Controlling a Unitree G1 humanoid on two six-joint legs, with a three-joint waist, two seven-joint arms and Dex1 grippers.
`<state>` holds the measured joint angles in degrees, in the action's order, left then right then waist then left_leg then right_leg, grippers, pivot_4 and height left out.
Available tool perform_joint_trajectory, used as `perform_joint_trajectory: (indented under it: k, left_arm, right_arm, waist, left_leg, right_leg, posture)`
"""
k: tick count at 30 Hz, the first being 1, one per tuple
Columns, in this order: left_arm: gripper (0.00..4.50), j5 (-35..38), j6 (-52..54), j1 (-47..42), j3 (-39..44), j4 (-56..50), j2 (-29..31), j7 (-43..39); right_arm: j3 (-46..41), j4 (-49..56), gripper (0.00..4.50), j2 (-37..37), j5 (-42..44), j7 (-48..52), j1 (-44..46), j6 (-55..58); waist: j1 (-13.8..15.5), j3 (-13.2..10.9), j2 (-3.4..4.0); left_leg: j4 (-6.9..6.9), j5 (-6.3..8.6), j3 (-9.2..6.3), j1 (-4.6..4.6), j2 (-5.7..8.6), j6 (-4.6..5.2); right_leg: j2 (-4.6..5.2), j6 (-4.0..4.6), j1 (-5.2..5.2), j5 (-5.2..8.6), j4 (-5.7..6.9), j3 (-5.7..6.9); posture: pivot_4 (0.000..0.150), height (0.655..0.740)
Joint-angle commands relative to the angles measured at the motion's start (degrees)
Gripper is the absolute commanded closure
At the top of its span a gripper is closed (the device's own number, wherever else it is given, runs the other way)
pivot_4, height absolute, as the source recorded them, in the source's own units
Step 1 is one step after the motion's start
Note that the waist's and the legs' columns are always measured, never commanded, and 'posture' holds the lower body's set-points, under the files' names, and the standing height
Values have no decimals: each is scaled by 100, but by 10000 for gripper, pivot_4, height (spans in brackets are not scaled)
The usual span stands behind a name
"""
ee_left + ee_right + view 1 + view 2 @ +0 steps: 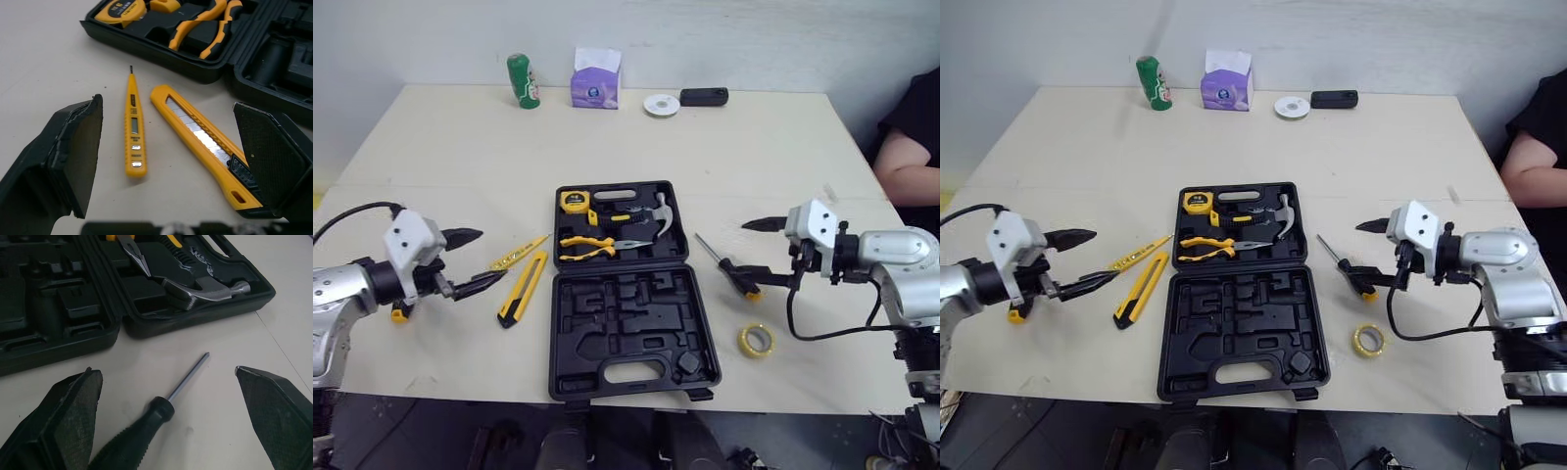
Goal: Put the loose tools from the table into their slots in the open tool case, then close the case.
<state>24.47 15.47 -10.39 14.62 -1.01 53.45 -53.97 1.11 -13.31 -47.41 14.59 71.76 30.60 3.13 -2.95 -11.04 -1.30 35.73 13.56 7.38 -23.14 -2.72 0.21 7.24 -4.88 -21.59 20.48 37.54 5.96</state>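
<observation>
**Left gripper (493, 255) and right gripper (746, 255) both spread wide, one on each side of the open tool case (570, 338)**

On my left, the gripper hovers low over the table (754, 147) near its left edge, fingers far apart and holding nothing. Its tips point toward the case. In my left wrist view two loose tools lie between the finger pads: a yellow tester pen (133, 127) and, just beside it on the case side, a yellow utility knife (200, 137). Both rest flat on the table, a little apart from each other and from the case wall.

On my right, the gripper is just as wide and just as empty. It hangs over the black-handled screwdriver (736, 274), which lies on the table just right of the case with its shaft pointing toward the far half. My lower finger does not touch the handle. A roll of yellow tape (756, 340) lies closer to the near edge, between the screwdriver and that edge.

The case lies open flat at the middle of the near edge. Its near half shows bare moulded slots. Its far half holds a yellow tape measure (573, 202), orange-handled pliers (587, 247) and a claw hammer (656, 217).

Along the far edge stand a green can (522, 80) and a purple tissue box (595, 78). A person's arm (906, 162) rests by the right edge.
</observation>
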Motion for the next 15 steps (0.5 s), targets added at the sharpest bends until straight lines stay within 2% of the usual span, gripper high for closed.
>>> perform_joint_trajectory:
  k: [1,5,9,10,11,15]
  left_arm:
    - [7680,-173,-62,-196,-193,63,-108,-33]
    - [27044,-449,-196,-386,-540,227,-276,-28]
    - [44861,-583,-221,-565,-767,424,-427,-109]
    - [45000,-597,-216,-597,-808,438,-457,-138]
    - [45000,-601,-196,-625,-849,446,-495,-156]
    - [45000,-738,-179,-756,-1005,600,-649,-122]
  right_arm:
    - [130,239,0,51,-155,-59,68,4]
    - [332,155,17703,173,-402,-164,193,-96]
    - [494,176,37859,312,-495,-107,287,-102]
    - [530,176,42744,330,-519,-109,303,-114]
    - [569,165,43962,345,-547,-107,317,-128]
    - [681,-78,43962,460,-848,-322,483,-298]
  waist:
    - [4,0,0]
    - [3,0,0]
    - [5,0,0]
    - [11,0,0]
    - [19,0,0]
    - [33,0,0]
  left_leg:
    - [4,0,0,-1,-1,1]
    - [12,2,0,-3,-4,1]
    - [18,3,0,-4,-6,0]
    - [20,3,-1,-5,-8,0]
    - [21,3,-1,-7,-7,0]
    - [27,4,0,-7,-6,3]
  right_leg:
    - [-1,0,0,0,1,0]
    - [-4,0,0,0,5,-1]
    - [-7,0,-1,0,8,-1]
    - [-8,0,-1,0,8,-1]
    - [-8,0,-1,0,7,0]
    - [-7,0,0,0,9,-2]
  posture:
    - [1500,7400]
    - [1500,7400]
    - [1500,7400]
    - [1500,7400]
    - [1500,7400]
    - [1500,7400]
